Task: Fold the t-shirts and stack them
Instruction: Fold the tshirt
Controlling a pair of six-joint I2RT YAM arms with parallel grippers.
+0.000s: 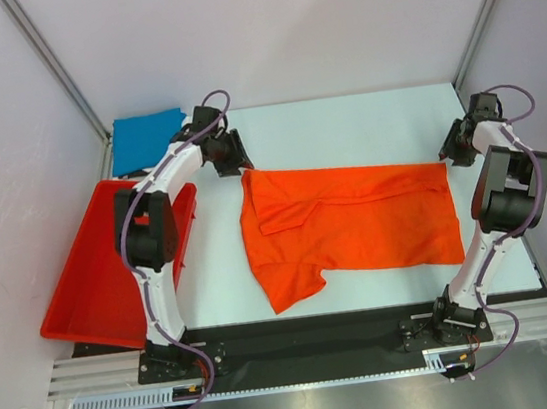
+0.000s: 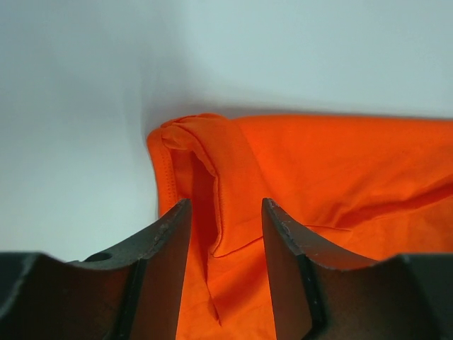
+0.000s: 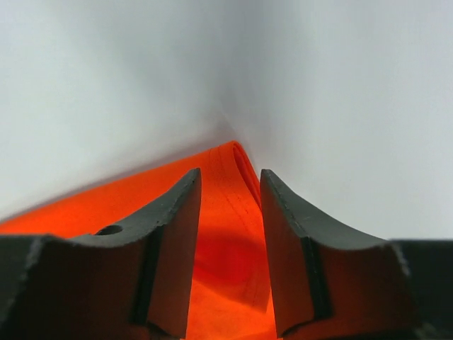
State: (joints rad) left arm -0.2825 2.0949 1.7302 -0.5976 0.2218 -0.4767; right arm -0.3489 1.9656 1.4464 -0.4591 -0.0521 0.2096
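- Left gripper (image 2: pixel 225 205) and right gripper (image 3: pixel 230 177) are seen parted, nothing clamped.
- The orange t-shirt (image 1: pixel 352 224) is spread just ahead of both tips.
- Limp, light cloth is judged; corners nearest the tips are best pinched.

Orange t-shirt (image 1: pixel 357 224) folded over — lying flat at centre, blue t-shirt (image 1: pixel 147 138) flat in far-left corner

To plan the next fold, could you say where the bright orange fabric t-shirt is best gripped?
Probably the far corners of the orange t-shirt, left pincer and right pincer from the far edge: it lies flat and wide, edges layered there.
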